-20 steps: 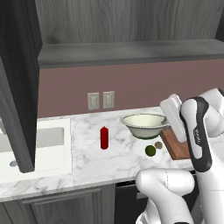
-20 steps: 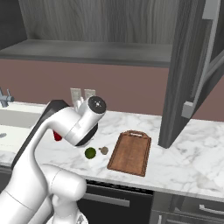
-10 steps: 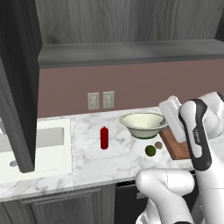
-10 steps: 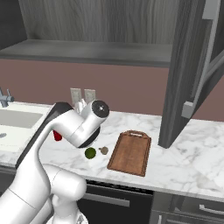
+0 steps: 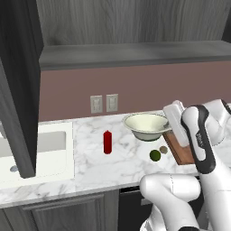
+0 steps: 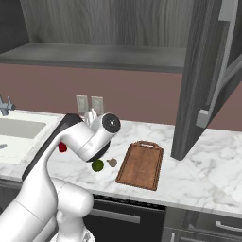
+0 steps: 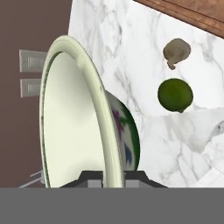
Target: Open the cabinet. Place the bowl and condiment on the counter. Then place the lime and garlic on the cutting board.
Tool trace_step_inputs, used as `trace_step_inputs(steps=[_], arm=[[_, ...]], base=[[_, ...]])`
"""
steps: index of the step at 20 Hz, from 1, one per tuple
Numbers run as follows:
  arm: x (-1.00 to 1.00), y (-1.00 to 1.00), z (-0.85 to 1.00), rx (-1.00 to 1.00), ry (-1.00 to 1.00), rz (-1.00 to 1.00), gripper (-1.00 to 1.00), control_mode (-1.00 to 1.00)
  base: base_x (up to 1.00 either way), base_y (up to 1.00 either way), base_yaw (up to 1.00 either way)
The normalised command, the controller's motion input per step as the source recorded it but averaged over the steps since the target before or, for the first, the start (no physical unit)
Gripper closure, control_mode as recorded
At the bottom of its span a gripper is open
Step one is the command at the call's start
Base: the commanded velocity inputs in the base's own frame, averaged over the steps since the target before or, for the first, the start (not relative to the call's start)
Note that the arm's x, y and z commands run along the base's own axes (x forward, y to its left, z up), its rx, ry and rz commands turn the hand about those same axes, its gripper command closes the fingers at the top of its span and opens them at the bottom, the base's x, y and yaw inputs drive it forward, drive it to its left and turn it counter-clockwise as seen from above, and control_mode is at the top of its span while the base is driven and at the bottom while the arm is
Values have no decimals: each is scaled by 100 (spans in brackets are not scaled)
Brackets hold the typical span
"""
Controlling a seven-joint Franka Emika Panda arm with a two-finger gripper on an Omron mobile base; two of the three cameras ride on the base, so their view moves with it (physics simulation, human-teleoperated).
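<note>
My gripper [image 7: 113, 177] is shut on the rim of the cream-white bowl [image 7: 74, 122], which has a dark green foot. In the left base view the gripper [image 5: 168, 123] holds the bowl [image 5: 145, 126] by its right edge, low at the white marble counter [image 5: 90, 162]; whether the bowl touches it I cannot tell. The red condiment [image 5: 107, 142] stands upright left of the bowl. The lime [image 5: 154, 155] and garlic [image 5: 163, 149] lie on the counter just left of the cutting board [image 6: 141, 164]. The cabinet [image 5: 131, 54] stands open.
One open cabinet door [image 5: 18, 81] hangs over the sink [image 5: 49, 144] on the left, the other [image 6: 198, 80] over the counter to the right of the board. Two wall outlets [image 5: 103, 103] sit behind the bowl. My arm hides the bowl in the right base view.
The arm has eased slightly down and toward the lime. The bowl has barely shifted and the gripper stays shut on its rim.
</note>
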Motion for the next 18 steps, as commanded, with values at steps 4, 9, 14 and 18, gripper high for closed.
trace_step_inputs(steps=[4,9,14,18], arm=[[18,-9,-11,0,-2,0,100,-100],[17,-1,-13,0,0,0,100,-100],[19,0,-9,0,0,0,100,-100],[18,0,-5,0,0,0,100,-100]], base=[[0,0,0],[0,0,0],[0,0,0],[0,0,0]])
